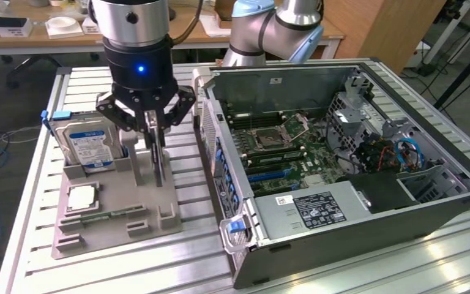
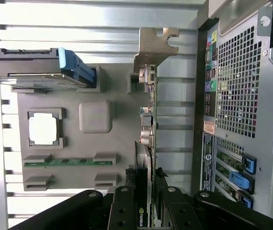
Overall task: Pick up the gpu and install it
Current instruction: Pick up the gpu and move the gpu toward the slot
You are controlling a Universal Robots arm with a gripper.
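Note:
The gpu (image 1: pixel 161 173) is a thin black card held on edge above the grey holder tray (image 1: pixel 112 229). In the wrist view the gpu (image 2: pixel 147 143) shows edge-on, with its silver bracket (image 2: pixel 153 45) at the far end. My gripper (image 1: pixel 156 147) hangs straight above the card, one finger on each flat side. In the wrist view the gripper (image 2: pixel 145 211) has its black fingers (image 2: pixel 123 211) pressed against the card, shut on it. The card is lifted out of the holder.
The open computer case (image 1: pixel 341 177) lies on the exterior view's right, motherboard facing up; its rear panel (image 2: pixel 242 96) is close beside the card. The tray holds a hard drive (image 1: pixel 88 144), a processor (image 1: pixel 81 197) and a green memory stick (image 1: pixel 108 215).

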